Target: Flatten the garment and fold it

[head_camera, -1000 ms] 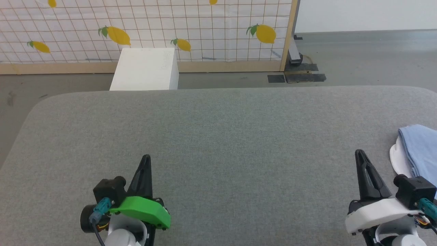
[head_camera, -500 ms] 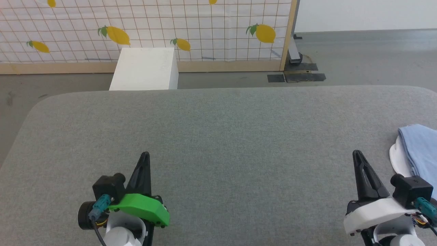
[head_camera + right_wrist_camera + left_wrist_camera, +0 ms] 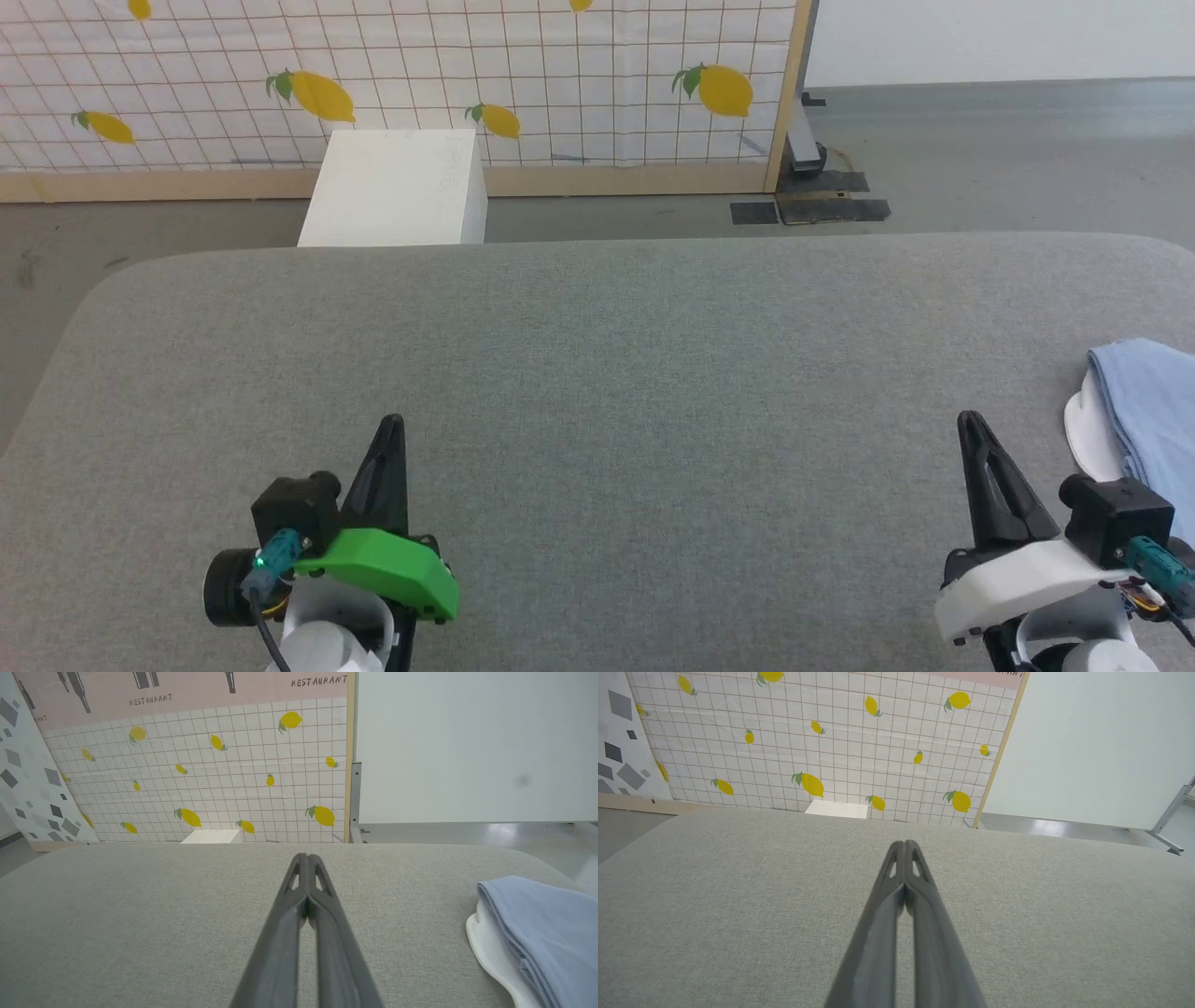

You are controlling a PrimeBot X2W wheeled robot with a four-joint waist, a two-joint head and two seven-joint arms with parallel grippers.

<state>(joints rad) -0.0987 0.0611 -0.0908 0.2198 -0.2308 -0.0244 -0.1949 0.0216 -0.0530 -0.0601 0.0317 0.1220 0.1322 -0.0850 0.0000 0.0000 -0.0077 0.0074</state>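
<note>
Light blue garment (image 3: 1150,397), grey table (image 3: 597,373)

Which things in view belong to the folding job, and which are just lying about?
Job: light blue T-shirt, folded at far right; grey table under it; left gripper, right gripper, both shut, empty.
Lying about: white box; lemon-print screen; black floor tape.

"RESTAURANT" is printed on the pink wall panel (image 3: 187,695).
</note>
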